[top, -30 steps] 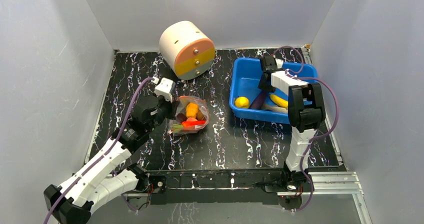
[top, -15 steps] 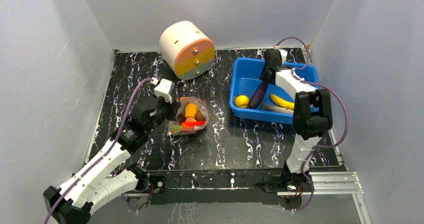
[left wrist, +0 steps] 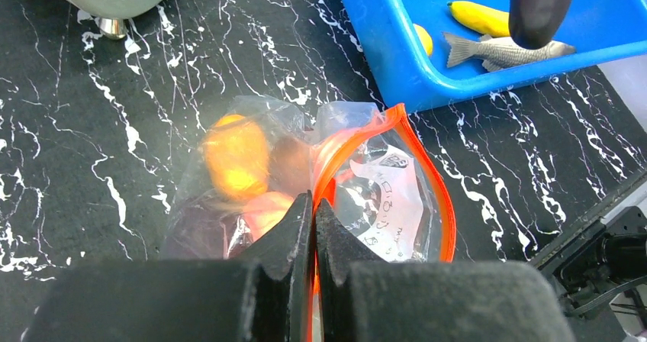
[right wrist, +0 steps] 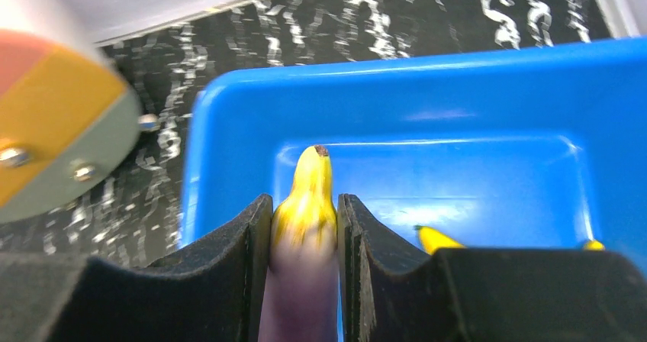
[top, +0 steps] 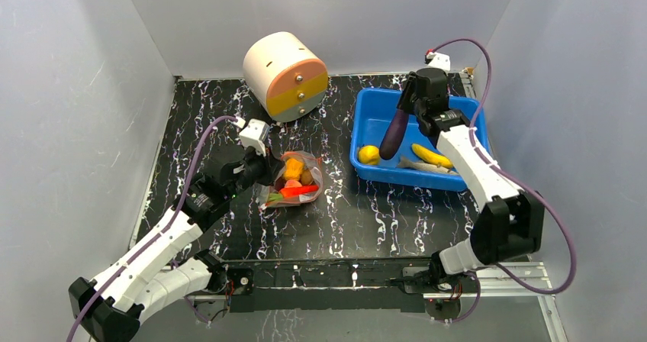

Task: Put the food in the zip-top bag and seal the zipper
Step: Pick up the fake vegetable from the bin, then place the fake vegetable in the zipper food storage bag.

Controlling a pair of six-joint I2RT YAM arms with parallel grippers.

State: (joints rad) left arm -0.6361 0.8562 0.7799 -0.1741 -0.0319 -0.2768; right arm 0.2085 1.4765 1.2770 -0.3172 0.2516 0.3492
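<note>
**Q:** What does the overhead camera show?

**A:** The zip-top bag (top: 296, 180) lies on the black marbled table (top: 366, 212), left of centre. Some of the food is inside it: orange, red and brown shapes. My left gripper (top: 267, 174) sits at the bag's left edge. My right gripper (top: 403, 111) is over the blue bin (top: 357, 140), clamped on the purple eggplant (top: 392, 137), which hangs tip-down and looks lifted off the bin floor. Lying in the bin are a banana (top: 432, 156), a yellow round piece (top: 369, 155) and a grey fish (top: 418, 166).

**Q:** And the left wrist camera?

**A:** My left jaws are pinched together on the zipper (left wrist: 424, 168), right at the bag's rim. The red-orange strip bows out in a wide loop toward the bin, so the mouth gapes open and nothing is sealed.

**Q:** The right wrist camera?

**A:** My right jaws press both sides of the eggplant. Its yellowish tip pokes out past the fingertips, and the bin's blue floor is beyond it.

**Q:** So where does the job stand?

**A:** I judge it at roughly the middle. A few pieces are bagged and one is grasped above the bin. Three remain to fetch, and closing the zipper has not begun.
</note>
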